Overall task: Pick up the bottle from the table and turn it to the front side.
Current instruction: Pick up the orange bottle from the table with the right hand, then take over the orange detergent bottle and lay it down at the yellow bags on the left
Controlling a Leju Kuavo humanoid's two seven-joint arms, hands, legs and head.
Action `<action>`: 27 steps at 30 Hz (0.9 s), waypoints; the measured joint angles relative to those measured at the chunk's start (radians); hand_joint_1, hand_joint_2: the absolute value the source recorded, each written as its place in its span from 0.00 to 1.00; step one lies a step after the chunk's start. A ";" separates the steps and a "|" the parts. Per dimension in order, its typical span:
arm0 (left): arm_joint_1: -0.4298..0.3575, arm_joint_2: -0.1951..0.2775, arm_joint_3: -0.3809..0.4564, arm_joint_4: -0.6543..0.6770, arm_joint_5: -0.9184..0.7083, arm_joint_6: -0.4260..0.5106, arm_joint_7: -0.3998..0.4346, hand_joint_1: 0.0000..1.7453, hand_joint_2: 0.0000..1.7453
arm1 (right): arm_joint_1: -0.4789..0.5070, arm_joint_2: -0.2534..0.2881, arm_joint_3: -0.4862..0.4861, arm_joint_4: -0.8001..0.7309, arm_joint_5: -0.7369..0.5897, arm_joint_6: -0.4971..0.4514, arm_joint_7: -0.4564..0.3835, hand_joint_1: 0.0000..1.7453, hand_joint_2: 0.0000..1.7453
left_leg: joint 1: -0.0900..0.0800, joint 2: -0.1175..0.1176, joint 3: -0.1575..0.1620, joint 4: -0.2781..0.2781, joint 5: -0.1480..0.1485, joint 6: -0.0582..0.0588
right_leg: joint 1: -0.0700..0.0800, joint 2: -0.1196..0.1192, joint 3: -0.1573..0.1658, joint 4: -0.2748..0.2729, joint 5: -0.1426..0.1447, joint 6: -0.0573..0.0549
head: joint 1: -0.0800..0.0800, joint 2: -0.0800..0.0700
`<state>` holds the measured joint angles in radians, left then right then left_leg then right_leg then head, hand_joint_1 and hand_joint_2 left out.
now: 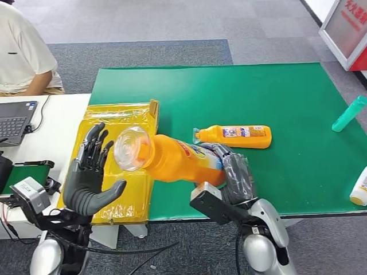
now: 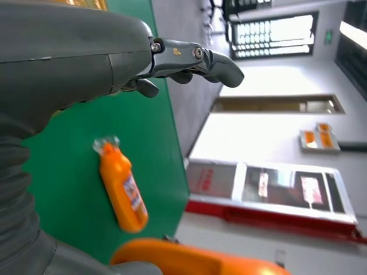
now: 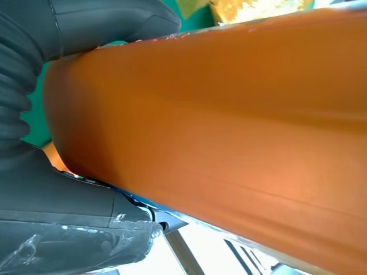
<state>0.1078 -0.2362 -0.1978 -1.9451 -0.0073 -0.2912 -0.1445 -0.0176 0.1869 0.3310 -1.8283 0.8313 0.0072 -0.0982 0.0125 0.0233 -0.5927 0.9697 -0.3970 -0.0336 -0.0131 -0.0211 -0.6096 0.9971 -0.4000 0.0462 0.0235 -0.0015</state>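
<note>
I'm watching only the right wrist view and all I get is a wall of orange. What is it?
Observer: A large orange plastic bottle with a clear cap, gripped near its base by the right hand and held on its side.
Operator: Where does the cap point?
Observer: Toward the left hand, which is raised beside the cap, fingers spread, holding nothing.
Operator: Anything else on the table?
Observer: A smaller orange bottle lies flat on the green mat, and a flat box wrapped in shiny yellow tape lies under the held bottle's cap end.
</note>
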 joint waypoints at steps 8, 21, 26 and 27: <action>-0.055 0.031 -0.131 0.002 0.031 -0.001 0.021 0.00 1.00 | -0.033 0.000 0.060 0.008 0.024 -0.047 -0.001 1.00 1.00 | 0.000 0.000 0.000 0.000 0.000 0.000 | 0.000 0.000 -0.001 0.000 0.000 0.000 | 0.000 0.000; -0.109 0.058 -0.236 0.010 -0.033 0.042 0.025 0.00 1.00 | -0.065 0.000 0.141 0.026 0.097 -0.099 0.028 1.00 1.00 | 0.000 0.000 -0.001 0.000 0.000 0.000 | 0.000 0.000 -0.001 0.000 0.000 0.000 | 0.000 0.000; -0.124 0.061 -0.264 0.011 -0.073 0.062 0.022 0.00 1.00 | -0.070 0.000 0.160 0.033 0.119 -0.119 0.044 1.00 1.00 | 0.000 0.000 -0.001 0.000 0.000 0.000 | 0.000 0.000 -0.001 0.000 0.000 0.000 | 0.000 0.000; -0.125 0.062 -0.266 0.011 -0.076 0.064 0.021 0.00 1.00 | -0.070 0.000 0.161 0.034 0.121 -0.121 0.045 1.00 1.00 | 0.000 0.000 -0.001 0.000 0.000 0.000 | 0.000 0.000 -0.001 0.000 0.000 0.000 | 0.000 0.000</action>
<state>-0.0176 -0.1747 -0.4642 -1.9345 -0.0834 -0.2274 -0.1232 -0.0878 0.1869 0.4924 -1.7947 0.9527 -0.1140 -0.0535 0.0126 0.0233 -0.5933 0.9697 -0.3971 -0.0336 -0.0131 -0.0211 -0.6104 0.9971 -0.4002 0.0462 0.0237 -0.0016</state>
